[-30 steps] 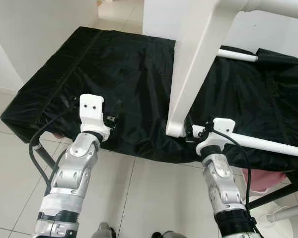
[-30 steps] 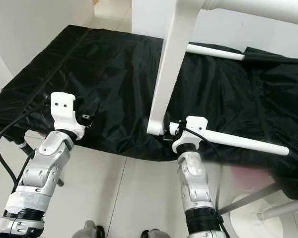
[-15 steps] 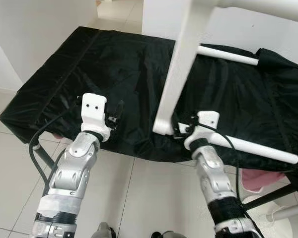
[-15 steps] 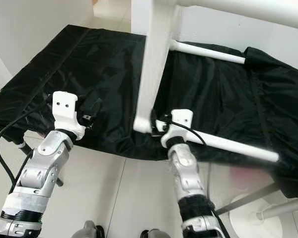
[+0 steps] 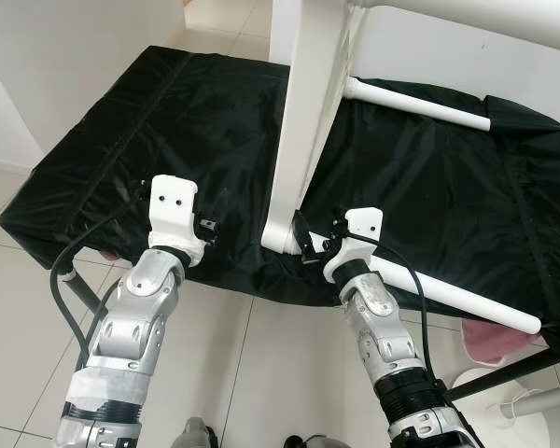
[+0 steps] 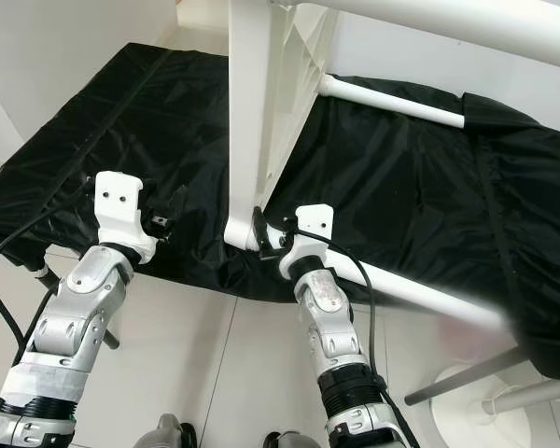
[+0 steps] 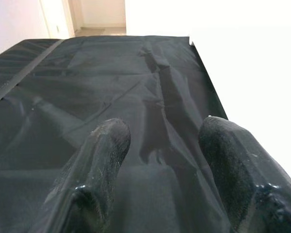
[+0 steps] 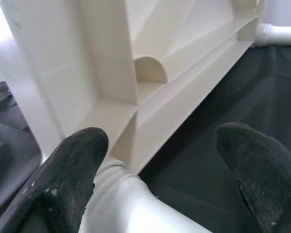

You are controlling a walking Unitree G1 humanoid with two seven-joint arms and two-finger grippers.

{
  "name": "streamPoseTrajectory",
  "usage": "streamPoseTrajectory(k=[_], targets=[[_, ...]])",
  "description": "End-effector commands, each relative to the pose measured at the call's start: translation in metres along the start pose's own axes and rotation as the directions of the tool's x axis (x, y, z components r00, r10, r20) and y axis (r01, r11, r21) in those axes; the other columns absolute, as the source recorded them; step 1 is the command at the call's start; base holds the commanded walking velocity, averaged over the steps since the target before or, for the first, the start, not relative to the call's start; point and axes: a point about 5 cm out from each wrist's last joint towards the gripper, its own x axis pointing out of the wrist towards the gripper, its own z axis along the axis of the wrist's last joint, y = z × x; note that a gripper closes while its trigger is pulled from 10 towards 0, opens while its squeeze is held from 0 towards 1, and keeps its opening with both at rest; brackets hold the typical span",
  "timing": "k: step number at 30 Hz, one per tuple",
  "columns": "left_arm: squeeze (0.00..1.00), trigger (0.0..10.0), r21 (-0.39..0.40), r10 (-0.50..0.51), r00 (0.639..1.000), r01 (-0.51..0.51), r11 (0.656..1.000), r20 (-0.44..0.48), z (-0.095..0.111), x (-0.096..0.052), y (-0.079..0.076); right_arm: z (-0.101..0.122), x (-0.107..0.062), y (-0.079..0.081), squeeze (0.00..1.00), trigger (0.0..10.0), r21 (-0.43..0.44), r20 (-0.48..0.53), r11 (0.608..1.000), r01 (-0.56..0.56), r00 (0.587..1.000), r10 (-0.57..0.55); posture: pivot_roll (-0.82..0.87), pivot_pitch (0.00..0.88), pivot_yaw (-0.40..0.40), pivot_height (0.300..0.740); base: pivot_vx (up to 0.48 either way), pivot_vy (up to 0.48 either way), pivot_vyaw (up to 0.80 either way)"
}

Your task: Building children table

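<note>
1. Left end effector: hovering at the near edge of the black-covered surface, fingers apart, holding nothing. No change from a second ago.
2. White table frame: tilted on edge over the surface; its near corner has swung toward the robot's left.
3. Right end effector: followed that corner leftward, fingers spread either side of the white leg tube, not clamped. Judgement: frame being repositioned; assembly not yet finished.
</note>
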Motion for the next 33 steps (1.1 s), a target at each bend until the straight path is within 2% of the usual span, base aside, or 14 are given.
streamPoseTrajectory(k=[1,5,7,12,16,21,22,24,26,28,33], targets=[[0.0,10.0,0.0,-0.07,0.998,0.07,0.998,-0.003,0.0,-0.002,-0.006,-0.004,-0.006,-0.009,0.0,10.0,-0.021,-0.011,0.999,0.038,0.999,-0.038,0.07,0.119,-0.071,0.74,0.0,0.0,0.0],[0.0,10.0,-0.008,-0.103,0.995,0.103,0.995,-0.007,-0.001,-0.004,-0.007,-0.003,-0.01,-0.021,0.0,10.0,-0.039,0.002,0.995,0.094,0.996,-0.094,0.06,0.121,-0.071,0.74,0.0,0.0,0.0],[0.0,10.0,0.008,-0.161,0.987,0.161,0.987,0.007,0.001,-0.006,-0.011,0.003,-0.017,-0.036,0.0,10.0,-0.062,0.041,0.981,0.185,0.982,-0.183,0.06,0.124,-0.069,0.74,0.0,0.0,0.0],[0.0,10.0,0.014,-0.207,0.978,0.207,0.978,0.012,0.003,-0.008,-0.014,0.007,-0.021,-0.047,0.0,10.0,-0.082,0.071,0.963,0.258,0.965,-0.253,0.05,0.125,-0.065,0.74,0.0,0.0,0.0],[0.0,10.0,-0.004,-0.292,0.956,0.293,0.956,0.038,0.009,-0.013,-0.013,0.012,-0.027,-0.06,0.0,10.0,-0.088,0.091,0.939,0.333,0.941,-0.325,0.05,0.127,-0.061,0.74,0.0,0.0,0.0],[0.0,10.0,-0.012,-0.382,0.923,0.383,0.924,0.054,0.015,-0.017,-0.014,0.014,-0.031,-0.07,0.0,10.0,-0.113,0.097,0.929,0.352,0.934,-0.343,0.05,0.126,-0.061,0.74,0.0,0.0,0.0],[0.99,10.0,-0.028,-0.404,0.913,0.405,0.914,0.05,0.015,-0.017,-0.014,0.015,-0.032,-0.072,0.0,10.0,-0.118,0.096,0.927,0.356,0.933,-0.347,0.05,0.126,-0.062,0.74,0.0,0.0,0.0],[1.0,10.0,-0.035,-0.43,0.902,0.432,0.901,0.044,0.015,-0.019,-0.015,0.015,-0.032,-0.074,0.0,10.0,-0.122,0.095,0.924,0.363,0.931,-0.353,0.05,0.126,-0.06,0.74,0.0,0.0,0.0],[1.0,10.0,0.008,-0.47,0.881,0.47,0.882,0.049,0.018,-0.02,-0.019,0.016,-0.032,-0.078,0.0,10.0,-0.109,0.096,0.919,0.38,0.924,-0.371,0.04,0.127,-0.065,0.74,0.0,0.0,0.0],[1.0,10.0,0.02,-0.479,0.876,0.479,0.878,0.055,0.021,-0.018,-0.02,0.017,-0.031,-0.08,0.0,10.0,-0.105,0.099,0.915,0.389,0.92,-0.379,0.04,0.128,-0.065,0.74,0.0,0.0,0.0],[1.0,10.0,0.073,-0.414,0.909,0.41,0.909,0.045,0.027,-0.006,-0.019,0.019,-0.029,-0.08,0.0,10.0,-0.109,0.105,0.911,0.397,0.916,-0.386,0.04,0.127,-0.064,0.74,0.0,0.0,0.0]])
